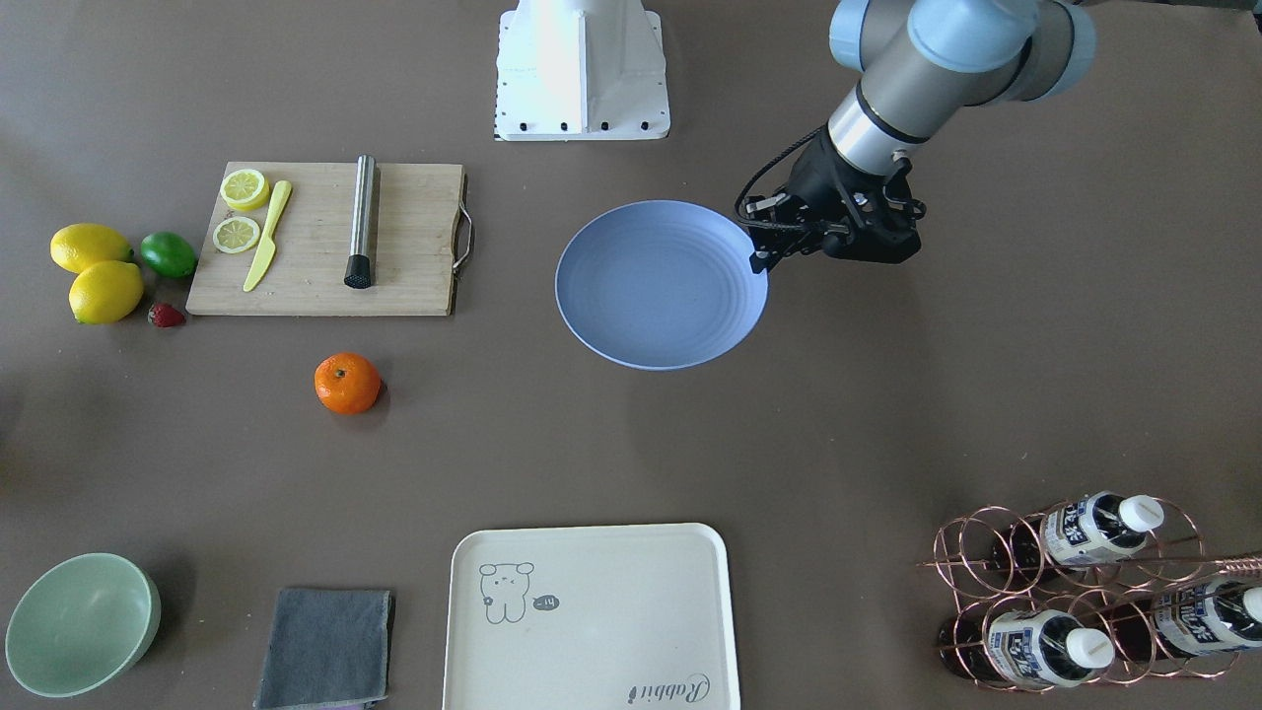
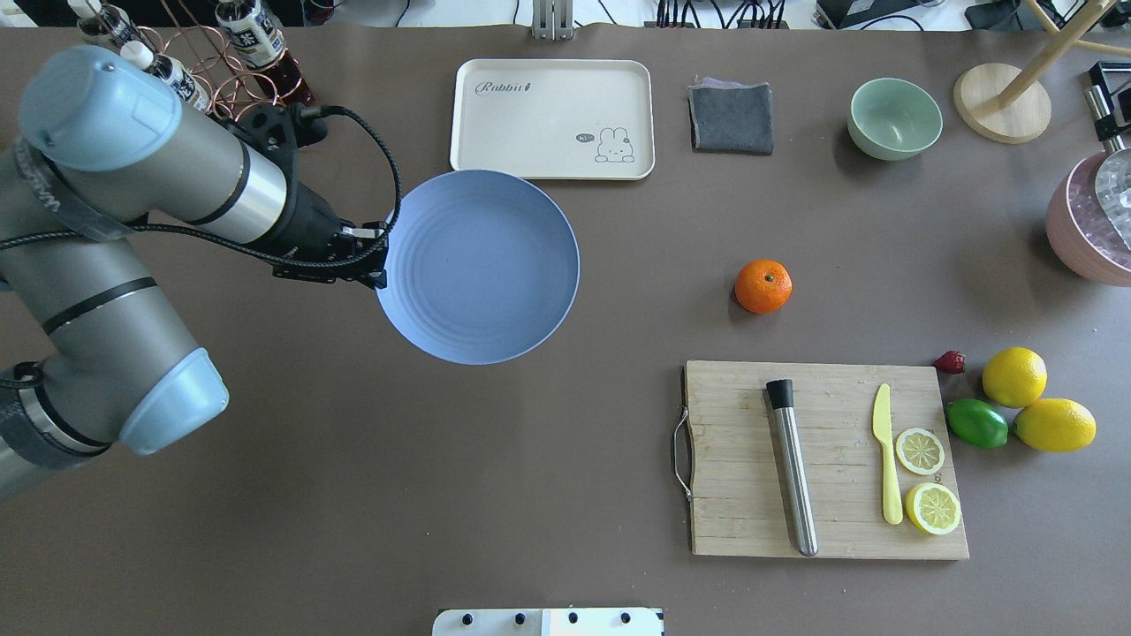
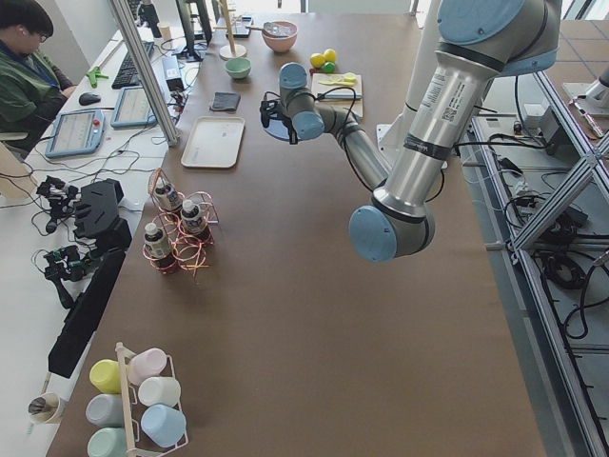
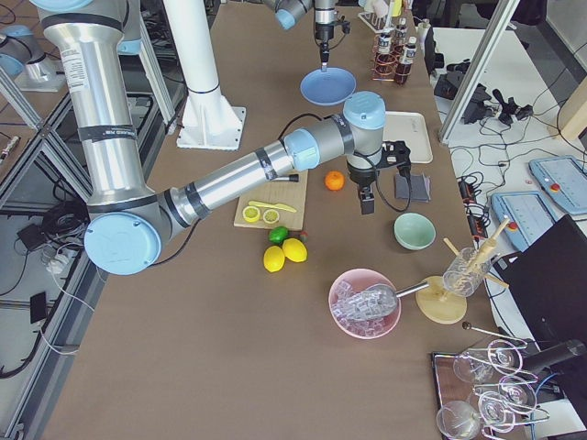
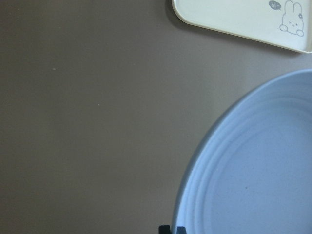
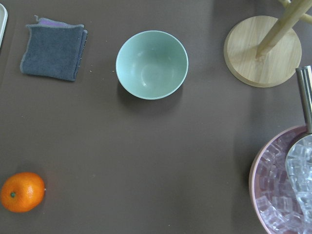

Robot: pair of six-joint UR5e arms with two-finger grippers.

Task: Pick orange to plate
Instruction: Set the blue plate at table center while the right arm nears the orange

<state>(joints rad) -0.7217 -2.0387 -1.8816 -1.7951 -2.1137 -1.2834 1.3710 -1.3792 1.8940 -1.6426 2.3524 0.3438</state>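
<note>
The orange [image 1: 347,383] sits alone on the brown table, between the cutting board and the cloth; it also shows as the orange [image 2: 763,285] and the orange [image 6: 22,191]. Well to the side the light-blue plate [image 2: 482,265] is held up in the air, empty. My left gripper [image 2: 380,265] is at the plate's rim on the side away from the orange, its fingertips [image 5: 165,229] straddling the rim, shut on it. The right gripper [image 4: 365,197] hangs high above the table near the orange; it shows only in the right side view, so I cannot tell its state.
A wooden cutting board [image 2: 822,459] carries a steel muddler, a yellow knife and lemon slices. Beside it lie lemons, a lime and a strawberry. Cream tray [image 2: 552,117], grey cloth [image 2: 731,117], mint bowl [image 2: 894,117], pink ice bowl [image 2: 1091,221], bottle rack [image 1: 1075,592].
</note>
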